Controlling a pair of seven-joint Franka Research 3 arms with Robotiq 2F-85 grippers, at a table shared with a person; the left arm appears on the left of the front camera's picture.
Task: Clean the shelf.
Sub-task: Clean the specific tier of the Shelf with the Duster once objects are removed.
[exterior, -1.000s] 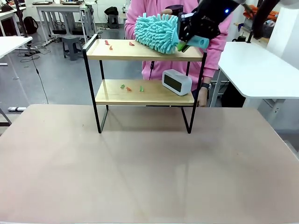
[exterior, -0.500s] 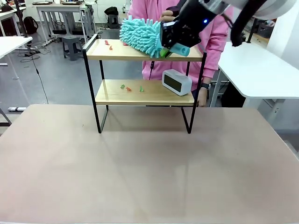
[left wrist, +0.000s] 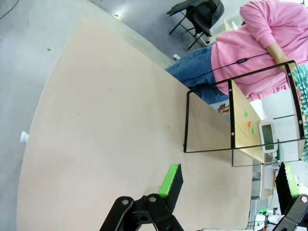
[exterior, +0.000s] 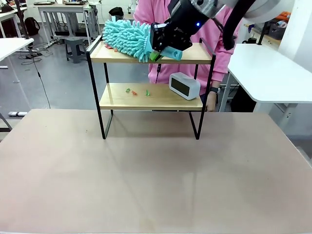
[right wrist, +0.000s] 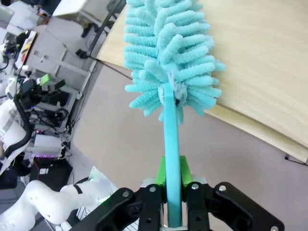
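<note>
The shelf (exterior: pixel 117 100) stands at the table's far side, a person in a pink top (exterior: pixel 222 34) behind it. My right gripper (exterior: pixel 157 54) is shut on the teal handle (exterior: pixel 171 52) of a fluffy turquoise duster (exterior: pixel 126 38), whose head lies over the left part of the top board. In the right wrist view the duster (right wrist: pixel 168 57) rests on the top board (right wrist: pixel 260 57), its handle (right wrist: pixel 171 159) pinched in the right gripper (right wrist: pixel 172 192). Small green and orange scraps (exterior: pixel 130 91) lie on the lower board. My left gripper (left wrist: pixel 228 183) is open above the table, holding nothing.
A white digital clock (exterior: pixel 184 85) sits on the right of the lower board, with the person's hand (exterior: pixel 211 100) by the shelf's right leg. In the left wrist view the shelf (left wrist: pixel 242 137) lies sideways with the clock (left wrist: pixel 267 134). White tables flank both sides.
My right arm has swept the duster leftward along the top board, from its right end to its left part. The red scraps seen there before are now under the duster.
</note>
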